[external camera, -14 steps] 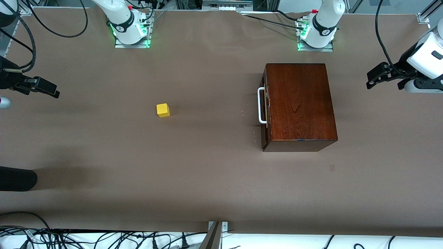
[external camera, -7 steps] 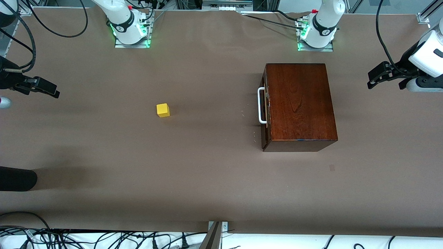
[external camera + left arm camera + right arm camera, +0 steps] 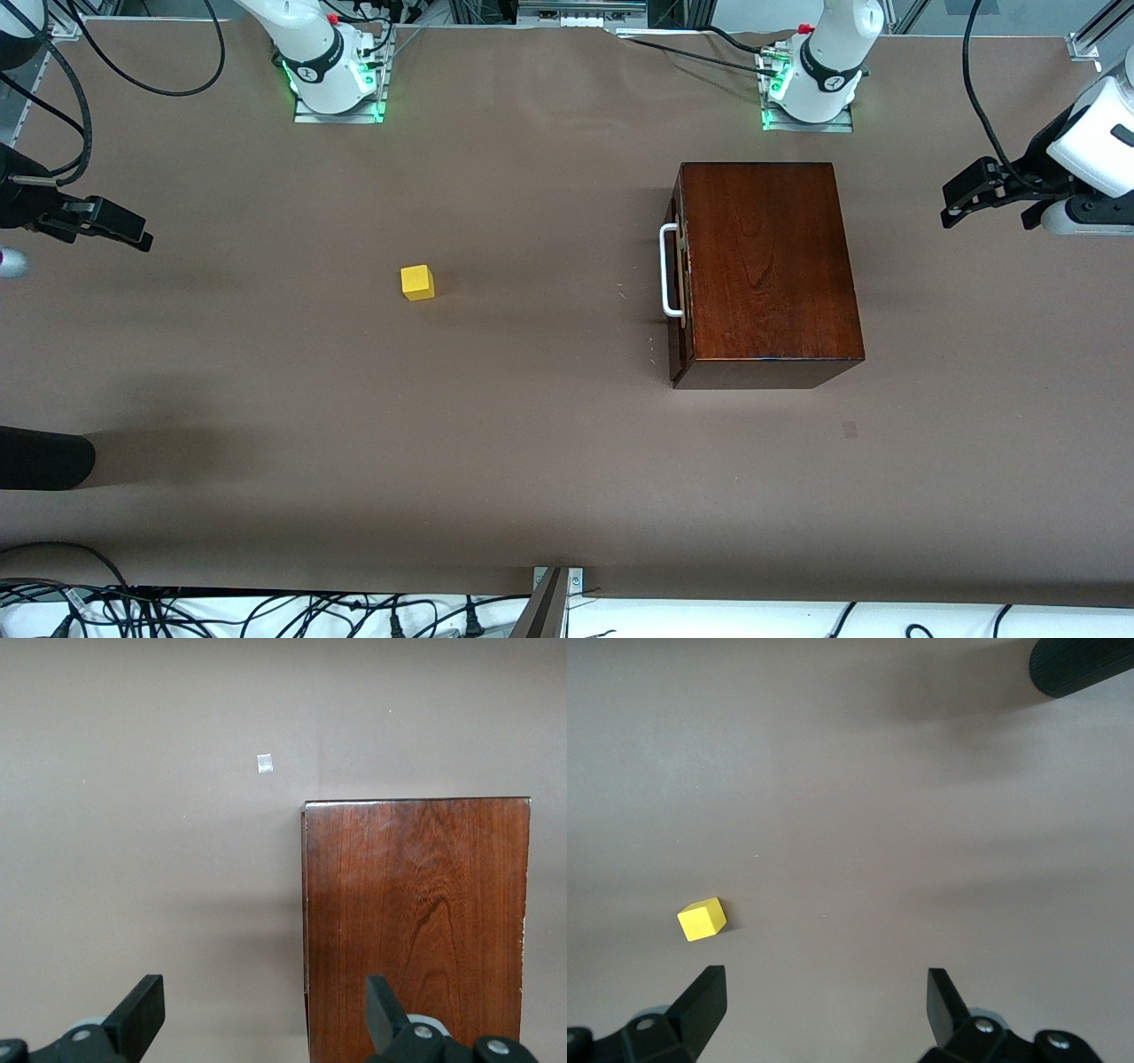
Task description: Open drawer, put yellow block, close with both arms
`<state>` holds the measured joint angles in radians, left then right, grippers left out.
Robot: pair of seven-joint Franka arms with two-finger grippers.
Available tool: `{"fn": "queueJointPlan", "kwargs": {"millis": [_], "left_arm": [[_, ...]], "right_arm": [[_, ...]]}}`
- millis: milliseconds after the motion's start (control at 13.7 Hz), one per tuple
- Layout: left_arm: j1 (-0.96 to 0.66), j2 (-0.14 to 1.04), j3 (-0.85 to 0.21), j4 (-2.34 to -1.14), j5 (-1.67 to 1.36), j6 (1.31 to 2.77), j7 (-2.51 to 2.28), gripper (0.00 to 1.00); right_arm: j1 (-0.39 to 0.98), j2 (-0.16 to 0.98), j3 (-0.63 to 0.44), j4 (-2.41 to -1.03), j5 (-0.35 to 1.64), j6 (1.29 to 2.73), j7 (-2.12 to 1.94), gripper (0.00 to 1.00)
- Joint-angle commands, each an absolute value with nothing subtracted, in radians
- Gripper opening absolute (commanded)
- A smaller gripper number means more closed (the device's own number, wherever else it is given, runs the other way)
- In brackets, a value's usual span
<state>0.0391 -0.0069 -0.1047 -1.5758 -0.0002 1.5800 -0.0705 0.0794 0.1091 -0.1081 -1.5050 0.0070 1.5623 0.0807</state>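
So the drawer (image 3: 678, 270) sits pushed all the way into its dark wooden box (image 3: 766, 266), white handle (image 3: 669, 270) facing the right arm's end of the table (image 3: 532, 443). The yellow block (image 3: 417, 283) sits on the bare table well apart from the box, toward the right arm's end. Both grippers are up in the air at the table's 2 ends, fingers spread wide and holding nothing: the left gripper (image 3: 961, 199) hangs past the box at its own end, the right gripper (image 3: 133, 235) at its end, well away from the block.
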Motion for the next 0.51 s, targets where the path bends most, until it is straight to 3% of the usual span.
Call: {"fn": "queueJointPlan", "kwargs": {"millis": [0, 439], "left_arm": [[0.035, -0.023, -0.12, -1.549, -0.012, 1.58, -0.054, 1.0], [0.037, -0.025, -0.144, -1.545, -0.017, 1.559, -0.054, 1.0]], "right_arm": [[0.087, 0.095, -0.115, -1.499, 0.005, 1.545, 0.086, 1.0], [0.087, 0.095, -0.115, -1.499, 0.005, 1.545, 0.084, 1.0]]}}
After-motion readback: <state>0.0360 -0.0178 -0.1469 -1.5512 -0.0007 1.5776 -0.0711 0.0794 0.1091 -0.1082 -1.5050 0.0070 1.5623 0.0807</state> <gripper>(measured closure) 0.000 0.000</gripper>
